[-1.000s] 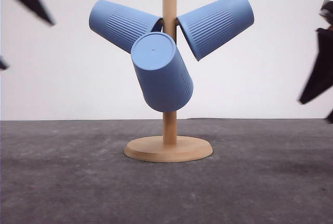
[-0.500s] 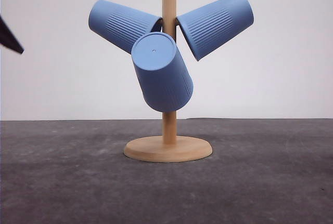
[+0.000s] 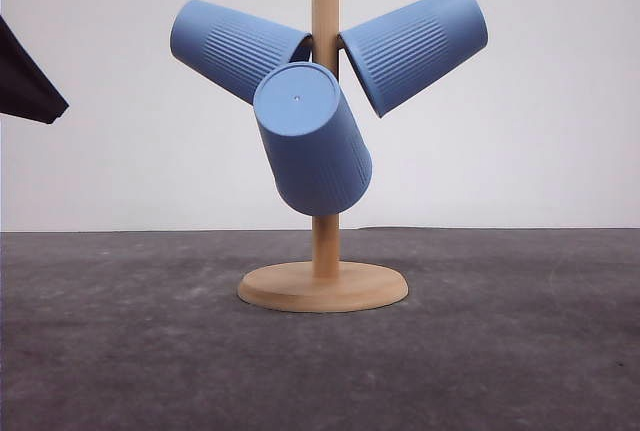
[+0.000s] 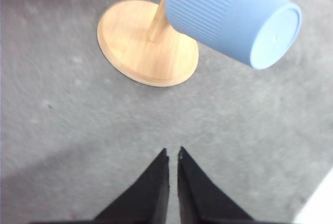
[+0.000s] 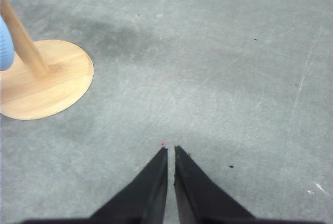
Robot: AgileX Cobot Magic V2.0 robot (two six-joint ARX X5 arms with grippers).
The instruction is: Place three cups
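All three cups [image 3: 311, 141] hung on wooden stand [image 3: 324, 251], mid-tabletop. Left gripper [image 4: 173, 154] and right gripper [image 5: 170, 150] pinched closed, empty. Retreat best kept slow, well clear of stand.

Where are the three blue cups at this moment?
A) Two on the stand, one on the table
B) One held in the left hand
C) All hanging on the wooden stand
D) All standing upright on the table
C: the three cups hang tilted on the wooden stand, none on the table or held.
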